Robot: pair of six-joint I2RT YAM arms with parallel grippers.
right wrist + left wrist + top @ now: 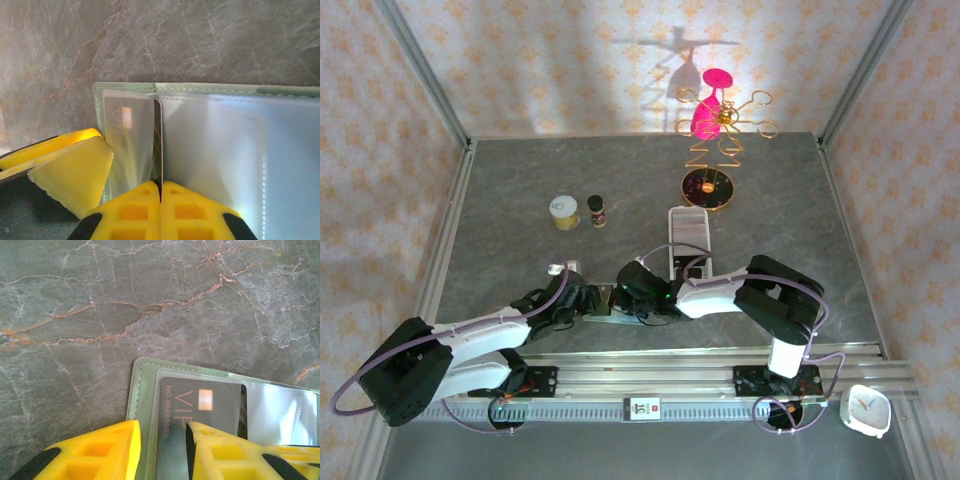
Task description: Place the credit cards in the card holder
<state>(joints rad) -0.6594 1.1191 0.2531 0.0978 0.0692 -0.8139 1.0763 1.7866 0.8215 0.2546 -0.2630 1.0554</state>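
On the overhead camera my left arm reaches in from the lower left toward mid-table. A small silvery piece [560, 268] at its wrist is part of the arm, not a card. Farther back stand a round yellowish tin [563, 211] and, just beside it, a little dark bottle [597, 210]. The left gripper [163, 429] is partly open and grips nothing that I can see. On its wrist camera the two yellow fingers [100, 452] stand apart, astride the end edge of the card holder [141, 390]; whether the pads touch it I can't tell. The holder lies opened flat on the table between the two arms, toward the near side. A dark card [200, 410] lettered VIP sits in its end pocket under the clear sleeve. The right gripper [161, 189] has its fingers pressed tight together over the line where two clear pockets meet, and I can't tell whether a sleeve edge is pinched between them. On that camera a pale card [131, 145], washed out by glare, shows in the end pocket, and another yellow finger [70, 172] sits at the holder's end edge. Behind the right gripper lies a long white perforated tray [688, 232]. Beyond that stands a gold wire stand [710, 185] carrying something bright pink [706, 115]. A white clock [865, 410] sits at the near right corner.
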